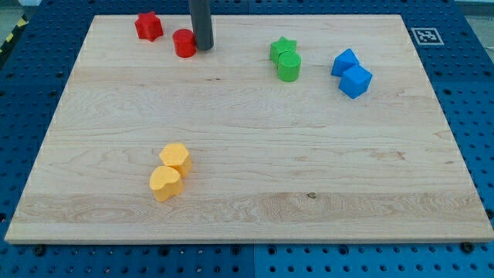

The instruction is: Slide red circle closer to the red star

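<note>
The red circle [184,43] lies near the view's top left on the wooden board [255,185]. The red star [148,25] lies a short way up and to the left of it, with a small gap between them. My tip [202,47] rests on the board right against the red circle's right side. The dark rod rises straight up out of the view's top.
A green star [282,49] and a green circle [289,66] touch each other right of centre at the top. Two blue blocks [351,73] sit together further right. Two yellow blocks [170,171] sit together at the lower left.
</note>
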### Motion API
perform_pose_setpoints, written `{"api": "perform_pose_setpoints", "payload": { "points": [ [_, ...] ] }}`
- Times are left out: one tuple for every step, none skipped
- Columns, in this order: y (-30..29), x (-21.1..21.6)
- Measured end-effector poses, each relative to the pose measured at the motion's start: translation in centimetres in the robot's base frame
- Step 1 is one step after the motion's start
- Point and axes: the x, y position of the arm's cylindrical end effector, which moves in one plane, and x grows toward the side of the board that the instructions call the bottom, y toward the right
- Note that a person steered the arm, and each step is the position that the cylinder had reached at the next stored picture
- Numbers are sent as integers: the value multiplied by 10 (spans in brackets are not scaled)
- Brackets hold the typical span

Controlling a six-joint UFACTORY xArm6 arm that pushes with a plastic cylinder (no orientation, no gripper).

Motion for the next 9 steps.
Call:
{"api": "perform_pose_setpoints", "payload": {
  "points": [
    [0, 11],
    [-1, 20],
    [-6, 20],
    [-20, 19],
    [-31, 9],
    [-31, -5],
    [-38, -13],
    [-51, -14],
    [-54, -14]
  ]
}}
